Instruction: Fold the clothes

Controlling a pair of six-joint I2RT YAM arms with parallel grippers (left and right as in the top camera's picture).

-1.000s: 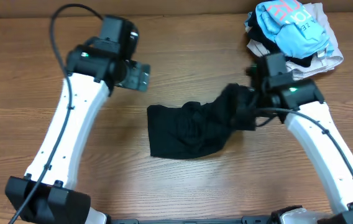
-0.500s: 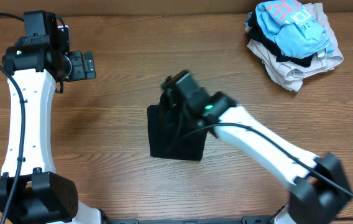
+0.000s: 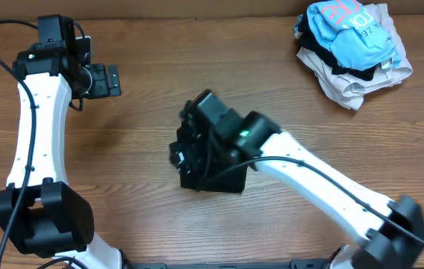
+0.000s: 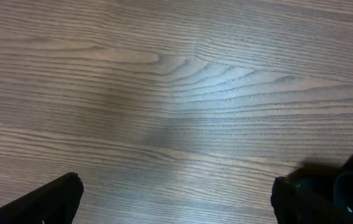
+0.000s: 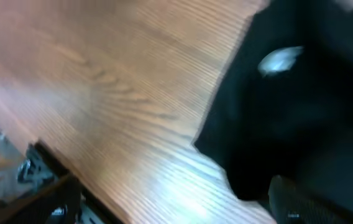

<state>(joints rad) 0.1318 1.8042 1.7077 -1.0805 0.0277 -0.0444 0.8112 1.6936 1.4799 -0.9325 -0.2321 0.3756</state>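
A: Overhead: black shirt sits bunched mid-table. Right claw is raised over its left edge. Left claw is well apart, over bare wood. Garment pile is in the far corner.
B: Left wrist?
A: Fingers wide apart, nothing between, only wood grain.
B: Right wrist?
A: Blurred. Fingers look spread, not clamped. Shirt corner lies under them, white label showing.
B: Step?
A: Reads as a fold just laid down. Next: grip a free edge squarely for another fold. Left arm probably needed.
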